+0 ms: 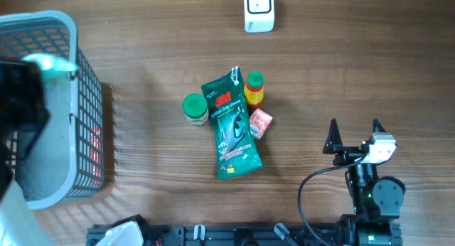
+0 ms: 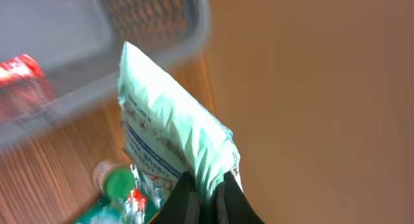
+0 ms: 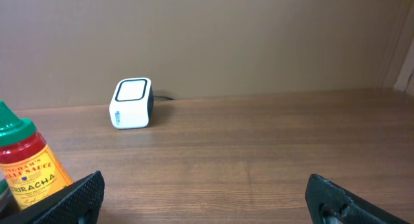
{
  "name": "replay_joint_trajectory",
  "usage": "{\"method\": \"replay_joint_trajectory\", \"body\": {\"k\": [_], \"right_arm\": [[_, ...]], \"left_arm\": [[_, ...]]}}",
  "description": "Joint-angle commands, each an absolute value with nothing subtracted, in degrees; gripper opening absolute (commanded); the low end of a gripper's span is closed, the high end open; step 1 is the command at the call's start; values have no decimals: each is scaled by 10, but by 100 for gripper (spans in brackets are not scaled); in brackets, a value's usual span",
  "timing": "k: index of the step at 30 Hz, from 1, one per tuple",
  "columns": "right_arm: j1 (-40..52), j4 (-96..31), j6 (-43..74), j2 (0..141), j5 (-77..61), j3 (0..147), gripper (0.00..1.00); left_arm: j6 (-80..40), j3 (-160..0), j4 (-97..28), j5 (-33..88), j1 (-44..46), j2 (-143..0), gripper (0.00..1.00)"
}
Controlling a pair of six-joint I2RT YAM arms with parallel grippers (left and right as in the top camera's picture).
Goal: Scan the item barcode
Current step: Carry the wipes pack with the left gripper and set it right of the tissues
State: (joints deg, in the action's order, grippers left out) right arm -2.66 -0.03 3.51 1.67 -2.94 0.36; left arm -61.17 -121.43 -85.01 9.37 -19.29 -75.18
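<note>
The left gripper (image 2: pixel 206 191) was seen closed narrowly on the lower edge of a pale green packet (image 2: pixel 168 127), which was pinched between the two fingers and stood up above them. The packet was held at the far left of the scene, over the grey basket (image 1: pixel 87 97), and it appeared to be lifted free of it. The right gripper (image 1: pixel 354 129) was seen with its jaws wide apart and holding nothing, resting at the near right of the table (image 1: pixel 355 61).

The white scanner (image 1: pixel 259 10) was placed at the far edge, well apart from the packet. Between them, in the middle, a green glove pack (image 1: pixel 231 125), a sriracha bottle (image 1: pixel 254 89), a green-lidded jar (image 1: pixel 195 109) and a small pink packet (image 1: pixel 260 122) were lying close together.

The step in hand was judged to be the carrying of the packet to the table, just right of the middle group. For this, the packet should be kept high enough to pass over the middle group. Because only a thin edge was gripped, the soft packet could swing or slip, so a slow movement was advised. The barcode could not be found in the views; the printed face should later be turned toward the scanner window and held flat.
</note>
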Motion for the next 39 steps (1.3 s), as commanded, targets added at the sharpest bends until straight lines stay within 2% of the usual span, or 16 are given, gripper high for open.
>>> {"method": "replay_joint_trajectory", "body": {"k": [1,4,5,9,14,19,33,37,39], "right_arm": [[-24,1,30,17,-26,3,100],[-24,1,30,17,-26,3,100],[-24,1,30,17,-26,3,100],[-24,1,30,17,-26,3,100],[-24,1,30,17,-26,3,100],[-24,1,30,17,-26,3,100],[-24,1,30,17,-26,3,100],[-24,1,30,17,-26,3,100],[-24,1,30,17,-26,3,100]], "left_arm": [[-604,-1218,-844,44,-1,-772,4],[-585,-1218,-814,-29,199,-836,4],[-564,-1218,-796,-34,237,-854,4],[-464,-1218,-705,-36,372,-941,4],[-364,-1218,-646,-36,471,-1042,4],[-302,-1218,-625,-36,522,-1136,4],[-289,-1217,-630,-20,526,-1290,4],[-289,-1217,-635,-20,527,-1294,19],[-289,-1217,-635,-20,527,-1294,23]]}}
